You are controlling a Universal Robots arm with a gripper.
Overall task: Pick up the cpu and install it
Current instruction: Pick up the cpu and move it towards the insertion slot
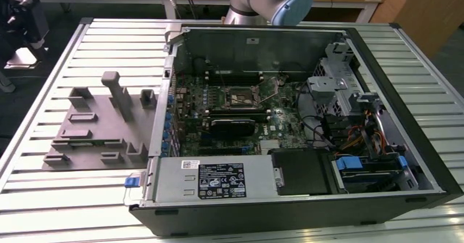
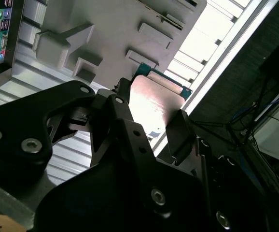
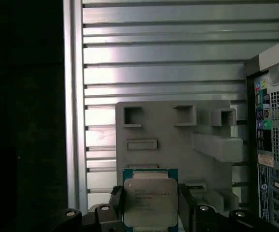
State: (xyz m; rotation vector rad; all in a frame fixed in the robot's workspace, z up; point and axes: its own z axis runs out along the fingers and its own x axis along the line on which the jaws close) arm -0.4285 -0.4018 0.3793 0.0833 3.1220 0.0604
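The cpu (image 3: 150, 195) is a flat square chip with a silvery-grey top plate and a thin green edge. My gripper (image 3: 150, 207) is shut on it, with a black finger (image 3: 116, 203) pressed against each of two opposite sides. In the second wrist view the cpu (image 2: 155, 94) shows tilted between the same black fingers (image 2: 178, 130). It hangs in the air over the grey plastic tray (image 3: 178, 137). In the exterior view the open motherboard socket (image 1: 243, 97) lies inside the computer case (image 1: 406, 123), with its metal latch raised.
The grey tray (image 1: 87, 129) with raised blocks lies on the slatted metal table (image 1: 43, 199), at the exterior view's left of the case. The case's rear port panel (image 3: 270, 145) stands close beside the tray. A black heatsink (image 1: 232, 126), cables and drive bays crowd the case interior.
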